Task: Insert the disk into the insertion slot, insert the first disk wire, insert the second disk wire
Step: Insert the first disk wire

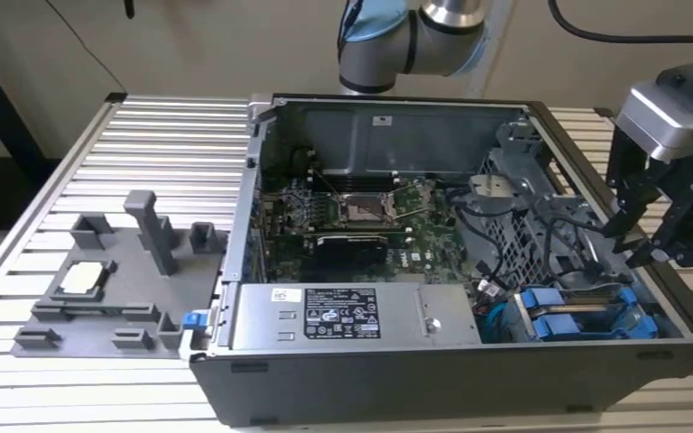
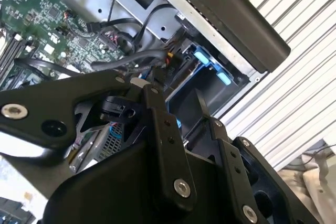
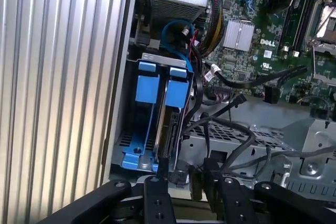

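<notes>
We judge the disk [image 3: 169, 114] seated in the insertion slot [image 3: 126, 141]; our hand [image 1: 642, 245] hangs apart, empty, over the wires [image 3: 236, 99], and the first wire calls for a precise connector pinch

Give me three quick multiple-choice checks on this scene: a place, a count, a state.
1. The gripper hangs over: A the grey tray; B the drive bay; C bare table.
2. Blue carriers in that bay: A one; B two; C four.
3. The case is: A open; B closed; C upside down.
B: in the exterior view it hangs above the bay. B: two blue tops show in the first wrist view. A: the motherboard lies exposed.
</notes>
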You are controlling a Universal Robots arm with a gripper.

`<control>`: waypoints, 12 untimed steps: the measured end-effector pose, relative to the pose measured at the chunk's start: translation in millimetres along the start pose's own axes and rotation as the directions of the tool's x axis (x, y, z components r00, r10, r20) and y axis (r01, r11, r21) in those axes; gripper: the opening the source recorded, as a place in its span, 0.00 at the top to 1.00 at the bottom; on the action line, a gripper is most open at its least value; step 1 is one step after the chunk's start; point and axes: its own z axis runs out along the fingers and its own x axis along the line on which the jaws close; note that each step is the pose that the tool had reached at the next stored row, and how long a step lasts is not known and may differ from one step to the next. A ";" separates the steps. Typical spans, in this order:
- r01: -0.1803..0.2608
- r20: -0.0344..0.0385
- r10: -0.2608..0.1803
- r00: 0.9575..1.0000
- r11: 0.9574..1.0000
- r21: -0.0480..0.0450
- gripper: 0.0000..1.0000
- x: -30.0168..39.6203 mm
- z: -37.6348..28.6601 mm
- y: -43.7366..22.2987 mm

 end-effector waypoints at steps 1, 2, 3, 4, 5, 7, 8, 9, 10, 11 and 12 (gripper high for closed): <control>0.001 0.000 -0.001 1.000 1.000 0.000 0.60 -0.2 0.6 -1.0; 0.002 0.001 -0.002 1.000 1.000 0.000 0.60 -0.6 1.1 -2.2; 0.004 0.001 -0.004 1.000 1.000 0.000 0.60 -0.8 1.4 -3.3; 0.005 0.001 -0.005 1.000 1.000 0.000 0.60 -1.1 1.9 -4.6; 0.007 0.001 -0.007 1.000 1.000 0.000 0.60 -1.3 2.2 -5.7; 0.012 0.002 -0.012 1.000 1.000 -0.001 0.60 -1.4 2.4 -6.8; 0.015 0.002 -0.015 1.000 1.000 -0.001 0.60 -1.3 2.5 -7.4; 0.018 0.002 -0.018 1.000 1.000 -0.001 0.60 -1.3 2.7 -7.9; 0.021 0.003 -0.021 1.000 1.000 -0.001 0.60 -1.2 2.8 -8.4; 0.023 0.003 -0.023 1.000 1.000 -0.002 0.60 -1.1 2.8 -8.8; 0.025 0.003 -0.025 1.000 1.000 -0.002 0.60 -1.1 2.9 -9.1</control>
